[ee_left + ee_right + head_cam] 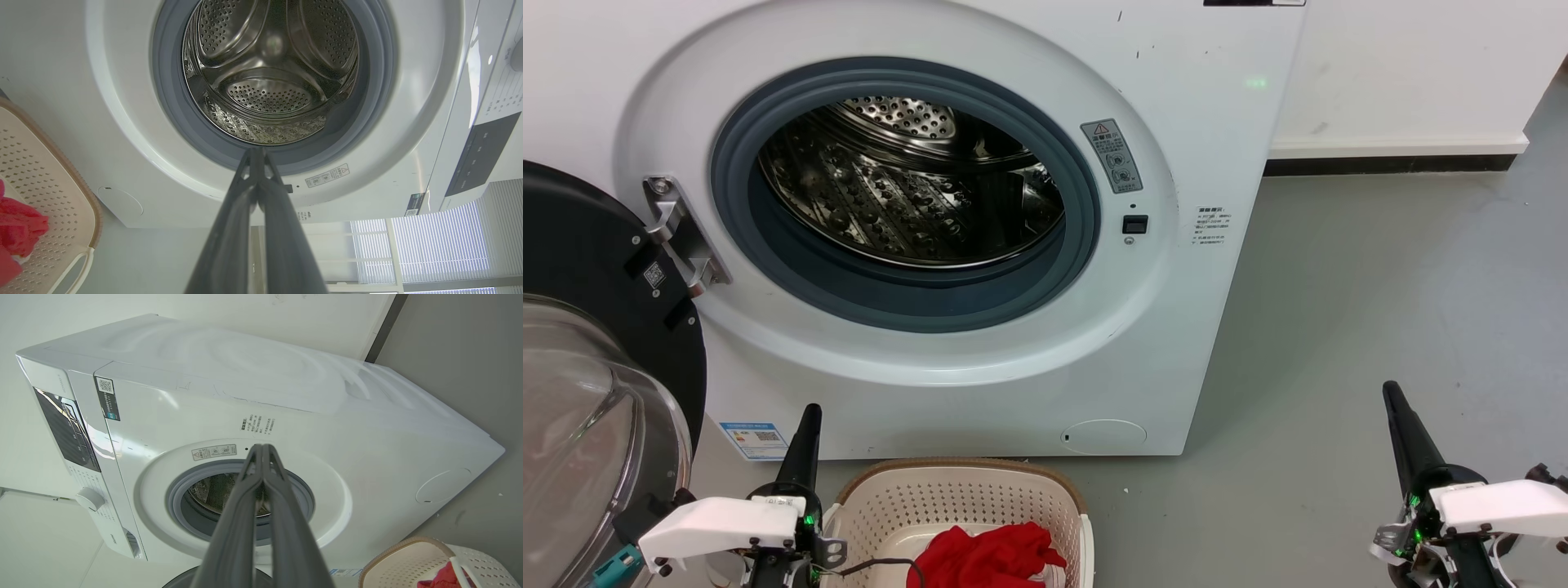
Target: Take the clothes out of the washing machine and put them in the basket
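1. At the far left of the head view, the round door (572,245) of the washing machine (1217,163) stands swung open on its metal hinge. It has a black rim and a bulging glass bowl.
2. Just right of the door, low in the view, the left hand (809,412) points up toward the machine. Its two long dark fingers are pressed together at the tips and hold nothing.
3. Right beside that hand is the basket (907,502), cream plastic with perforated sides and a brown rim. It sits on the floor just in front of the machine.
4. The clothes (988,559) lie inside the basket as a bright red crumpled heap. It may be more than one garment, but the bundle is too bunched to count.
5. Above and behind the basket is the machine's white front. A grey rubber ring (1082,237) circles the open mouth, and the perforated steel drum (907,188) shines inside.
6. At the far right, the right hand (1392,396) hovers over the grey floor (1339,310), well apart from the basket. Its fingers are closed tip to tip and it is empty.
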Available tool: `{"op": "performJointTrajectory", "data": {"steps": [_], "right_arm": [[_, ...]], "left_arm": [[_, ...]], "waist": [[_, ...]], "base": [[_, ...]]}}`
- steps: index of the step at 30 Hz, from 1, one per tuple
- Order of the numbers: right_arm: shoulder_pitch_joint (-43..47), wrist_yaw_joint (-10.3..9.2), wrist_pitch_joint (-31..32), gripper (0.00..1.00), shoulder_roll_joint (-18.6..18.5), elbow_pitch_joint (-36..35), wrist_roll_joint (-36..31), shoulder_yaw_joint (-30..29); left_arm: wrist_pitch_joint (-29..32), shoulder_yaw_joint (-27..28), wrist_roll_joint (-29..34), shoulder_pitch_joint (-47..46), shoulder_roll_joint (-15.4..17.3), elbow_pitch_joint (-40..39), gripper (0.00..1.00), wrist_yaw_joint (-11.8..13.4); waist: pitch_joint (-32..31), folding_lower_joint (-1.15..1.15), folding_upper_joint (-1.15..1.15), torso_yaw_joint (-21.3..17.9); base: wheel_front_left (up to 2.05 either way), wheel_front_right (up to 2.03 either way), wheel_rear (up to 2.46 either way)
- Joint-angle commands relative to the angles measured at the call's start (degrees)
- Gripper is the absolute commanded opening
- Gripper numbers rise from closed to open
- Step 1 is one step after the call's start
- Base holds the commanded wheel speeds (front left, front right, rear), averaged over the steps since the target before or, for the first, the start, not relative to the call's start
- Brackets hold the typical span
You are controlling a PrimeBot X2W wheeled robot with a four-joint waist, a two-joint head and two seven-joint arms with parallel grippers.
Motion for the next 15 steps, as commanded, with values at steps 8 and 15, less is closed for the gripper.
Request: {"op": "performJointTrajectory", "data": {"steps": [8, 15], "right_arm": [[-1.76, -0.01, 1.17, 0.0, 0.01, 0.52, 4.42, -0.58], [-2.18, -0.01, 2.03, 0.0, 0.11, 1.02, 7.42, -0.93]], "left_arm": [[1.2, 0.46, -4.46, -1.46, -0.03, 0.38, 0.0, -0.68], [1.95, 0.77, -7.66, -1.95, -0.04, 0.74, 0.0, -1.03]], "waist": [[0.1, 0.0, 0.0, -0.02], [0.2, 0.0, 0.0, -0.04]], "base": [[0.0, 0.0, 0.0], [0.0, 0.0, 0.0]]}}
